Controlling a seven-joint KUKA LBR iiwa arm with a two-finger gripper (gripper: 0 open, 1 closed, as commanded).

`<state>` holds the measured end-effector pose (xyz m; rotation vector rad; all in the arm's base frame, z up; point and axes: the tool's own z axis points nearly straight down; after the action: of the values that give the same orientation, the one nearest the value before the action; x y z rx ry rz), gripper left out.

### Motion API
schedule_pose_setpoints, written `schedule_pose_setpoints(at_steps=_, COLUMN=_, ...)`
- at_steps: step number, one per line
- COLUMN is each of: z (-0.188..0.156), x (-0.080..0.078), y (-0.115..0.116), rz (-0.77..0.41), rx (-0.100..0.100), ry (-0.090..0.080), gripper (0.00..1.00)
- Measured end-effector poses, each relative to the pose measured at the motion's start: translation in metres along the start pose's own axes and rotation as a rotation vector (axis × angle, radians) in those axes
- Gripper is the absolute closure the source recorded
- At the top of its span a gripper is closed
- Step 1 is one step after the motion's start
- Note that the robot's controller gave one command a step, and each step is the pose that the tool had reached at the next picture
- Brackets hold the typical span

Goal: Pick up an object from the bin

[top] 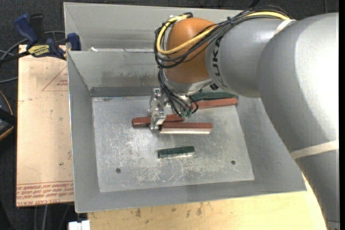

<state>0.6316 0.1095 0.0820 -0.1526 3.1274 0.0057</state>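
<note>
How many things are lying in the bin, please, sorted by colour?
Reddish-brown: 3, the two bars in the middle and the back-right bar, which is partly covered.
Dark green: 2, the small bar nearer the front and one behind the back-right bar, partly hidden by the arm.
Total: 5 that can be seen.

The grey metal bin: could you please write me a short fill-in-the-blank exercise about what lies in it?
1. The gripper hangs over the left part of a long bar coloured ____.
2. The shorter bar, nearer the view's bottom edge, is dark ____.
3. The arm reaches into the bin from the view's ____.

Missing words: red-brown; green; right.
</note>
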Motion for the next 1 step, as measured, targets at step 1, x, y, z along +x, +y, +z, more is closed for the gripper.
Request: schedule_pose_setpoints(at_steps=1, z=0.0, x=0.0, y=0.0, rz=0.0, rx=0.0, ry=0.0, gripper=1.0)
